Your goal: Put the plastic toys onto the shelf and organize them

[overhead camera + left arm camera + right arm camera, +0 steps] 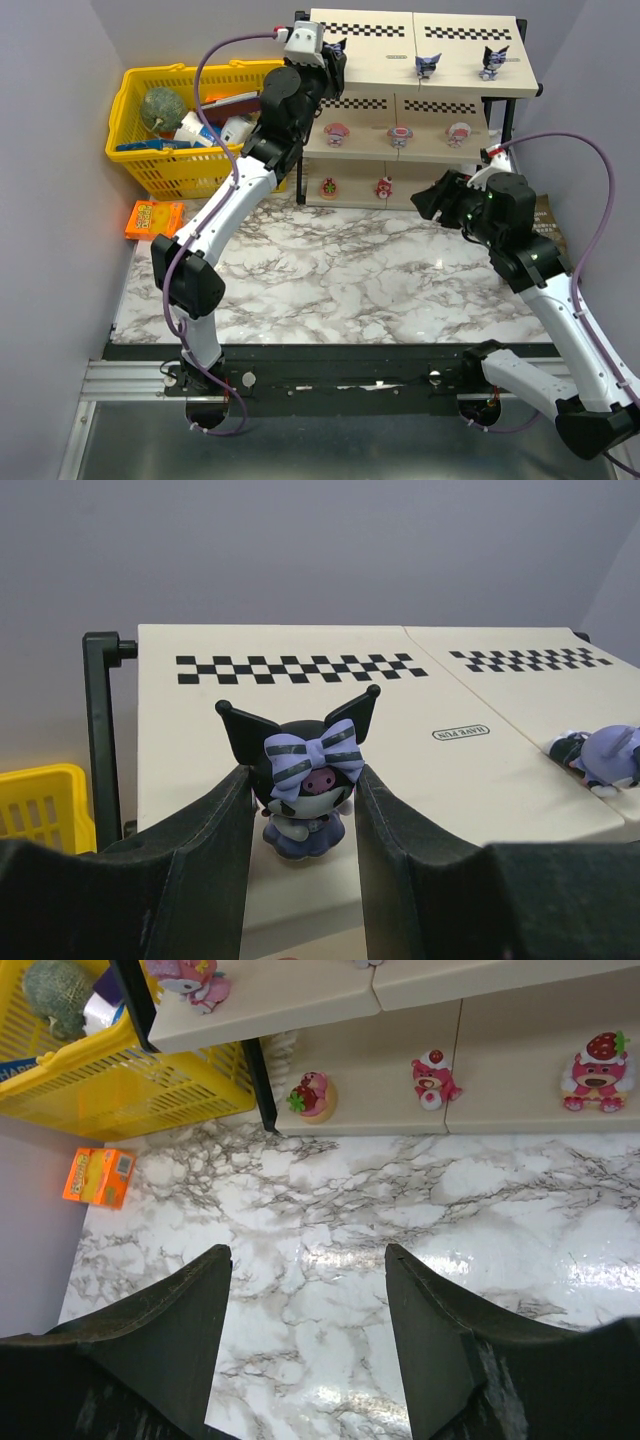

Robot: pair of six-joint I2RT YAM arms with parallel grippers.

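Note:
The shelf [370,48] stands at the back. My left gripper [335,55] is at its top board [180,730], shut on a dark purple-black figurine [305,790] with pointed ears that stands on the board's near left edge. Two more dark figurines [427,65] [492,60] are on the top right; one also shows in the left wrist view [605,760]. Three pink-and-white ones [336,133] [400,135] [459,134] fill the middle tier. Three red-pink ones [312,1095] [434,1075] [596,1070] sit on the bottom tier. My right gripper [425,200] [305,1260] is open and empty above the marble table.
A yellow mesh basket [160,170] with larger items stands left of the shelf, close to my left arm. An orange packet [154,217] lies on the table's left edge in front of it. Grey walls close in on both sides.

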